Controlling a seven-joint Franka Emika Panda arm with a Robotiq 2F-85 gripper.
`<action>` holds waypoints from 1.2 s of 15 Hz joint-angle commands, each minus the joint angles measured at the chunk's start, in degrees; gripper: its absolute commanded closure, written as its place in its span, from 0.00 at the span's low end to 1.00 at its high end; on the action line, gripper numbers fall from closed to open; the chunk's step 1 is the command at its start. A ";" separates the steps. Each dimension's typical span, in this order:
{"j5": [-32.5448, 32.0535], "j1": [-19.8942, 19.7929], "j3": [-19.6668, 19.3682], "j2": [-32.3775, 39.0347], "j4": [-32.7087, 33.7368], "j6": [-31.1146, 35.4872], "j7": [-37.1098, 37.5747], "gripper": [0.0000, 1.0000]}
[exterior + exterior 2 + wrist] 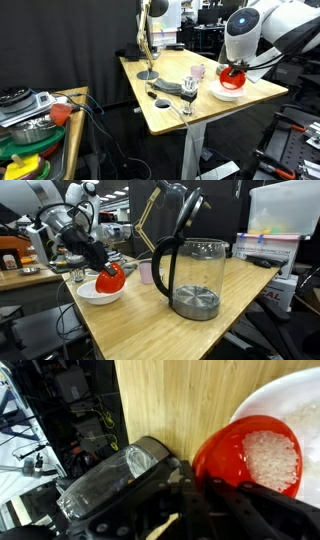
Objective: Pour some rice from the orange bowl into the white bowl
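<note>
Wooden table [175, 118] under white bowl [225, 91], cluttered lab

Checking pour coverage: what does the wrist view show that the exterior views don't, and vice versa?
Wrist only: a close look at the rice inside the orange bowl, pale grains against its red-orange wall. The exterior views never look into the bowl up close.
Exterior only: the pink cup standing near the white bowl, which shows whole here.
Shared: the hand holding the orange bowl tilted over the white bowl, above the wooden table.
</note>
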 commanded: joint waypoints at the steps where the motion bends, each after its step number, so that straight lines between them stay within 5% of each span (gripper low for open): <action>1: 3.16 -1.79 -0.71 -1.22 0.65 5.51 -3.44 0.98; 10: 15.54 -5.07 -4.27 -6.40 -1.71 18.38 -11.95 0.98; 18: 27.21 -10.34 -6.63 -11.29 -2.84 20.46 -19.84 0.98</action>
